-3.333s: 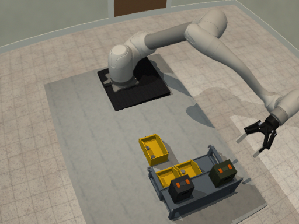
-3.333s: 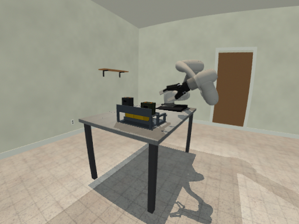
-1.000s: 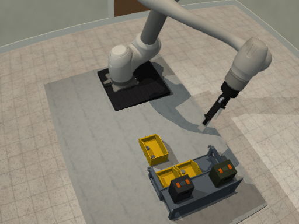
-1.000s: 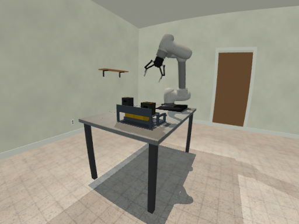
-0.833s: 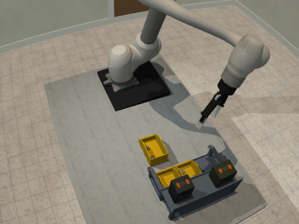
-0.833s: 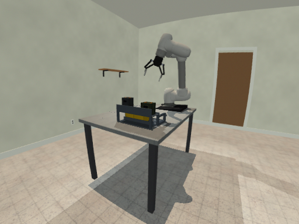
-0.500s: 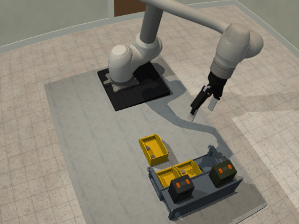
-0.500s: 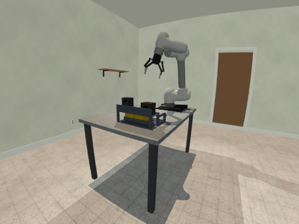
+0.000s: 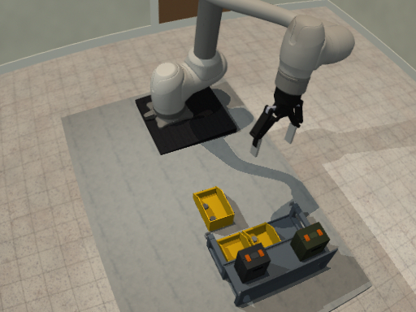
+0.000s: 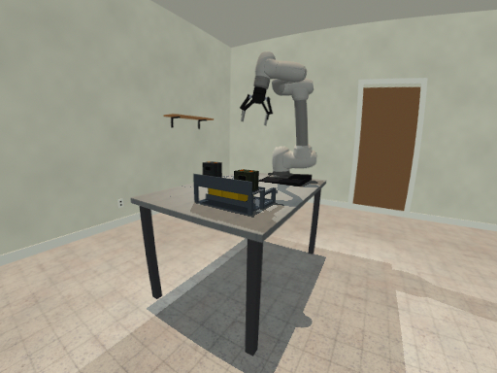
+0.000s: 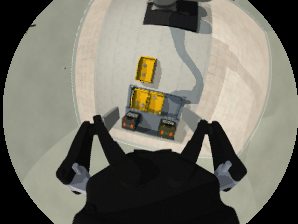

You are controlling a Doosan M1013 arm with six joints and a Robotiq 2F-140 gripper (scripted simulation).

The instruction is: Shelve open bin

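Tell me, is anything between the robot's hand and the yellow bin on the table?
Nothing: the open hand hangs high above the yellow bin, just air and the table under it, seen from the top view.

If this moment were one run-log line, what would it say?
gripper: open, empty, high above table | yellow bin: on table, untouched | shelf: third place free
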